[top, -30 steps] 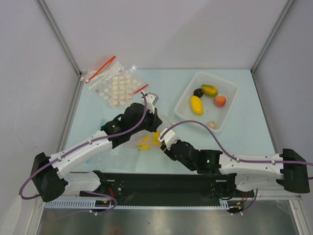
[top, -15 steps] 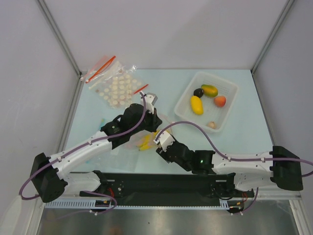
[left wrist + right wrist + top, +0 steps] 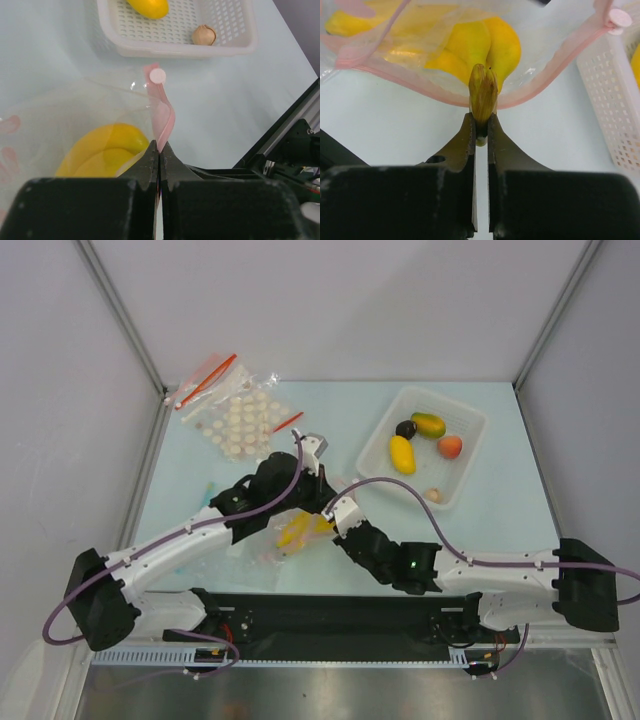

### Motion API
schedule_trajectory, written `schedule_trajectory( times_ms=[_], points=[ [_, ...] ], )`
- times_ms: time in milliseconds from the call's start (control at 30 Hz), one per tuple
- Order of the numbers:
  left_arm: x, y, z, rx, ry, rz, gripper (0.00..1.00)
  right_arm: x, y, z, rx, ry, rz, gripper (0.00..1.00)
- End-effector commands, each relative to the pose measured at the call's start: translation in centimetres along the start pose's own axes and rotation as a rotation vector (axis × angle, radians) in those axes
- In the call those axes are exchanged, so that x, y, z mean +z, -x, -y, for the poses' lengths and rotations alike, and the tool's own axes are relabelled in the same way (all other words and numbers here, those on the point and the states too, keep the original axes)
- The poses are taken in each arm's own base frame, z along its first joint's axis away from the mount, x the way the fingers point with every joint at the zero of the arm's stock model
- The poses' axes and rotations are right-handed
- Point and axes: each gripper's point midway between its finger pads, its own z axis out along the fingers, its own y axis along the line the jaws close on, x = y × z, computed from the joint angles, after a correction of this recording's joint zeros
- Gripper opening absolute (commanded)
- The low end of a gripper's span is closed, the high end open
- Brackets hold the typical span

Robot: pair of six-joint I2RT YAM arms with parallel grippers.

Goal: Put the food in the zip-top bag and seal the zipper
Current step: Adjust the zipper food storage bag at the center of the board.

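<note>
Right wrist view: right gripper [image 3: 481, 131] pinched narrow on the brown stem of the banana bunch [image 3: 492, 42]. Its yellow body lies just past the zipper [image 3: 540, 89], under the clear film of the zip-top bag [image 3: 395, 35]. Left gripper [image 3: 159, 152] is clamped tight on that same pink strip. The bag sits mid-tabletop [image 3: 520, 510], toward the near edge. A white basket [image 3: 472, 455] of other fruits sits toward the far right corner, with bare surface between it and the bag. The cream-disc bag [image 3: 235, 418] lies by the far left corner.
</note>
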Motion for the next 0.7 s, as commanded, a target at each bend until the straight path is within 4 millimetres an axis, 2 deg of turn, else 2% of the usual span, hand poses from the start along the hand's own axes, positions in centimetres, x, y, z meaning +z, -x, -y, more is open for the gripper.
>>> schedule_trajectory(
  times_ms=[0,67,100,133,333,567,667],
  points=[
    [0.4,1.0,1.9,-0.027,-0.086,0.002,0.02,-1.4,3.2,2.1,0.103,-0.072,0.113,0.0],
    [0.5,0.9,2.3,-0.034,-0.105,-0.009,0.02,-1.8,3.0,3.0,0.112,-0.105,0.122,0.0],
    [0.6,0.6,2.5,-0.037,-0.12,-0.021,0.02,-2.2,4.0,3.3,0.147,-0.108,0.165,0.0],
    [0.7,0.6,2.7,-0.037,-0.129,-0.023,0.02,-2.4,4.0,3.6,0.156,-0.121,0.174,0.0],
    [0.8,0.1,3.9,-0.045,-0.185,-0.049,0.03,-3.3,4.4,4.5,0.179,-0.136,0.221,0.0],
    [1.5,-0.7,3.9,-0.029,-0.16,-0.08,0.03,-3.2,4.5,4.0,0.183,-0.112,0.22,0.0],
    [1.8,-0.8,4.7,-0.02,-0.174,-0.084,0.02,-2.9,4.5,3.9,0.206,-0.099,0.216,0.0]
  ],
)
